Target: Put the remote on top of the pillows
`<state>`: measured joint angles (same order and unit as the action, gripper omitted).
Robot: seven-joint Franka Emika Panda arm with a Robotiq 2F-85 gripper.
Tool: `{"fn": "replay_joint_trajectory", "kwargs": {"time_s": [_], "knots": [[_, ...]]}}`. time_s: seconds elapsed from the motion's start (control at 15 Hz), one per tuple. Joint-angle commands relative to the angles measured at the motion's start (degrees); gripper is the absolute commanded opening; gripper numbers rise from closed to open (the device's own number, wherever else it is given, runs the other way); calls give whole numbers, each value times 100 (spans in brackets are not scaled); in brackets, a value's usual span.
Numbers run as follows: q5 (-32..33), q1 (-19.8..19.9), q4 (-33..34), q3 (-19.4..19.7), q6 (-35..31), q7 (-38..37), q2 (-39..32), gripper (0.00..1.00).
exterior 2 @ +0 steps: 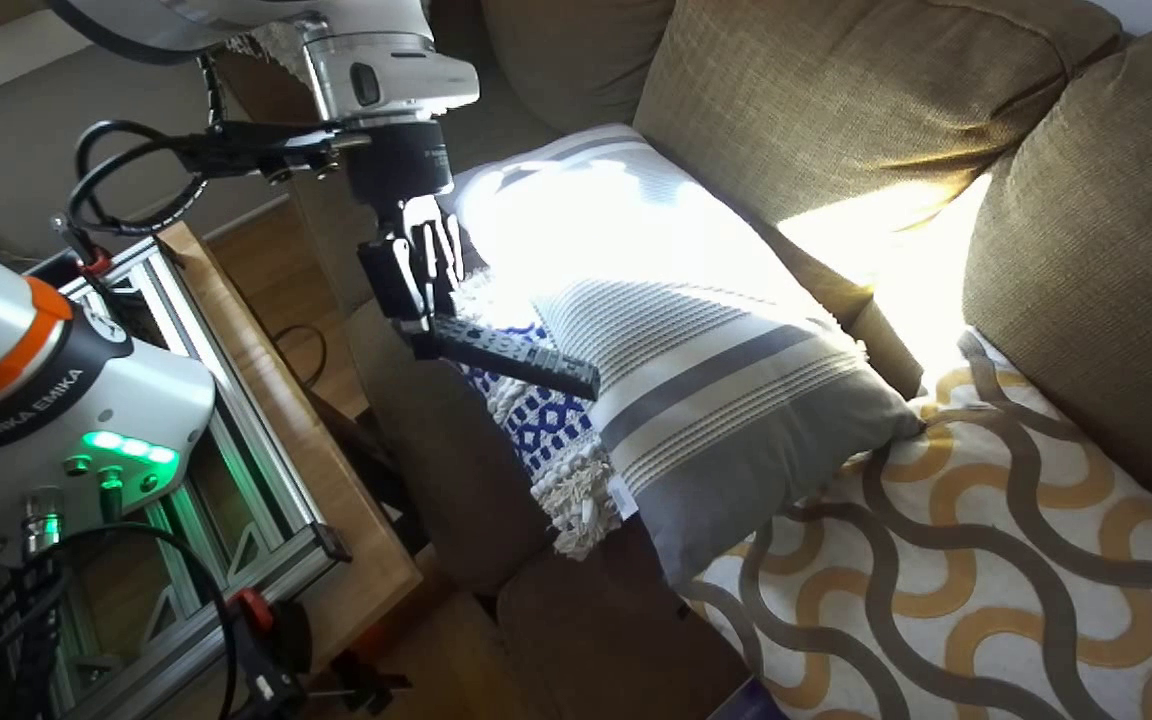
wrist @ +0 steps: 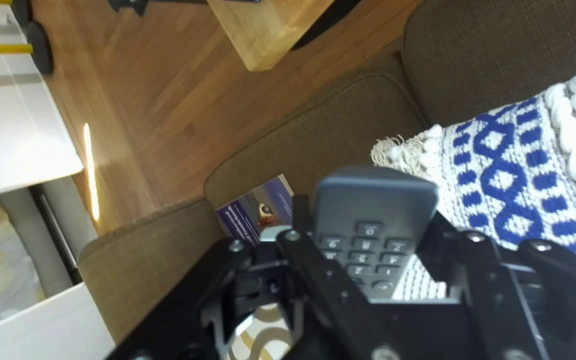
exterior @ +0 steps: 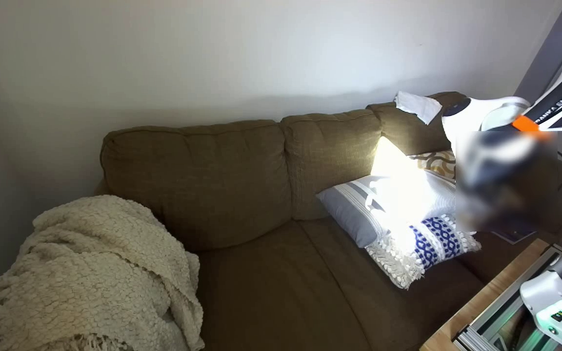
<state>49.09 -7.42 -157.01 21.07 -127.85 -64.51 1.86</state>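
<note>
A dark remote (exterior 2: 526, 362) with many buttons is held at one end by my gripper (exterior 2: 424, 338) and sticks out sideways. In the wrist view the remote (wrist: 373, 215) sits between both fingers of the gripper (wrist: 368, 230). A grey and white striped pillow (exterior 2: 706, 400) lies partly over a blue and white fringed pillow (exterior 2: 548, 425). Both also show in an exterior view, the striped one (exterior: 351, 207) and the fringed one (exterior: 439, 246). The remote is in the air beside the pillows' near side; its exact height is unclear. In an exterior view the gripper area is blurred.
A curvy-patterned yellow and brown pillow (exterior 2: 936, 580) lies beside the striped one. The brown sofa (exterior: 261, 287) holds a fleece blanket (exterior: 95, 273) and a purple booklet (wrist: 258, 210). The wooden robot table (exterior 2: 376, 560) stands close to the sofa. Strong sunlight washes out part of the pillows.
</note>
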Motion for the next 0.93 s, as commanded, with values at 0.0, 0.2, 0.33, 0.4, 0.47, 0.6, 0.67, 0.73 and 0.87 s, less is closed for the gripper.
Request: {"fn": "replay_joint_trajectory", "kwargs": {"time_s": [0.0,0.2,0.33,0.4,0.47,0.6,0.67,0.73,0.87], "knots": [[553,726,-100,-607,-548,333,259,26],[1068,1113,-86,-733,-1398,723,167,26],[1340,1367,-19,-680,-2113,1053,6,26],[1468,1494,-22,-638,-2448,1194,-47,26],[1633,1616,-21,-608,-2775,1327,-90,26],[2067,1646,-12,-349,-3344,1469,-190,26],[2209,1720,-11,-256,-3652,1573,-261,26],[2340,1786,-10,-172,-3922,1638,-320,26],[2244,1910,-16,-23,-4398,1900,-506,26]]}}
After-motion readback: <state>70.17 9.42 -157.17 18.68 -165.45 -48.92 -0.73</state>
